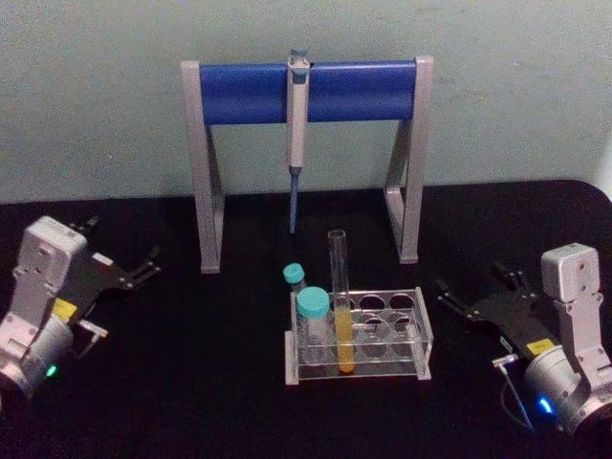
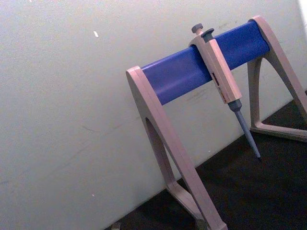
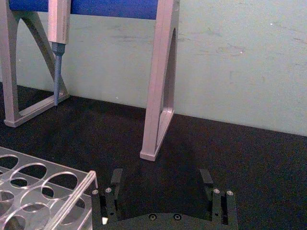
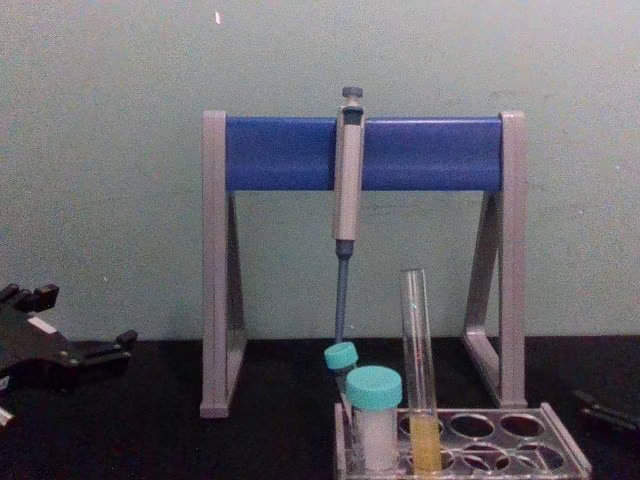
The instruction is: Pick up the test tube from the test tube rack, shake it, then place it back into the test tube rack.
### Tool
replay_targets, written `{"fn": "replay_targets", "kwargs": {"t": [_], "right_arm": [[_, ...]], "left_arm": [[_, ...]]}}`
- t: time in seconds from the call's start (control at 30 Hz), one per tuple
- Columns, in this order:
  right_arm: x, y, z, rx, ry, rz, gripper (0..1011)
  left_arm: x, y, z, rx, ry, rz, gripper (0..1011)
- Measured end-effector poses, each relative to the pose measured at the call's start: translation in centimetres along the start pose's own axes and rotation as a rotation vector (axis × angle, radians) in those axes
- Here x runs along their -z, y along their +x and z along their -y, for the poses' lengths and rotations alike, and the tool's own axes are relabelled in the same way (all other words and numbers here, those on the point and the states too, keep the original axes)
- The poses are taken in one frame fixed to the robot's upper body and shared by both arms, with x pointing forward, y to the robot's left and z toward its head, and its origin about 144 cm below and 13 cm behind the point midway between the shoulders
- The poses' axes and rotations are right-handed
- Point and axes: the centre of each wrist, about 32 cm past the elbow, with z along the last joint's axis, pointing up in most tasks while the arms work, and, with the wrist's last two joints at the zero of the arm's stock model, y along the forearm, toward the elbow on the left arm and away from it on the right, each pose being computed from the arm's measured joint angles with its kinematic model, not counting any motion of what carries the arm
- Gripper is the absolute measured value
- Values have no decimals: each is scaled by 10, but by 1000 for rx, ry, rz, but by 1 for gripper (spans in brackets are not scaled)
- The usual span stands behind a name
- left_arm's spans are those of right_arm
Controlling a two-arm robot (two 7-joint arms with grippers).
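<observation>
The test tube [image 1: 339, 304], tall clear glass with yellow-orange liquid in its lower part, stands upright in a front hole of the test tube rack [image 1: 426, 337] at mid-table. From the chest, the tube [image 4: 417, 370] rises well above the rack [image 4: 566, 452]. My left gripper [image 1: 122, 241] rests open on the table far to the rack's left, holding nothing. To the right of the rack my right gripper [image 1: 473, 280] lies open and empty. Its wrist view has both fingers spread [image 3: 161, 179] with the rack's corner [image 3: 72, 201] beside them.
Two teal-capped tubes, one wide [image 1: 312, 317] and one small [image 1: 294, 276], stand in the rack's left end. Behind it is a grey-and-blue pipette stand [image 1: 363, 91] with a pipette [image 1: 297, 124] hanging from it. A pale wall closes the back of the black table.
</observation>
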Motion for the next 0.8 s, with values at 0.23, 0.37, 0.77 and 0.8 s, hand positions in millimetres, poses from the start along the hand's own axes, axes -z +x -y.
{"fn": "replay_targets", "kwargs": {"t": [0.23,0.37,0.77,0.8], "right_arm": [[0,0,0,0,1,0,1000],[0,0,0,0,1,0,1000],[0,0,0,0,2,-1,1000],[0,0,0,0,2,-1,1000]], "left_arm": [[0,0,0,0,0,0,1001],[0,0,0,0,0,0,1001],[0,0,0,0,0,0,1001],[0,0,0,0,0,0,1001]]}}
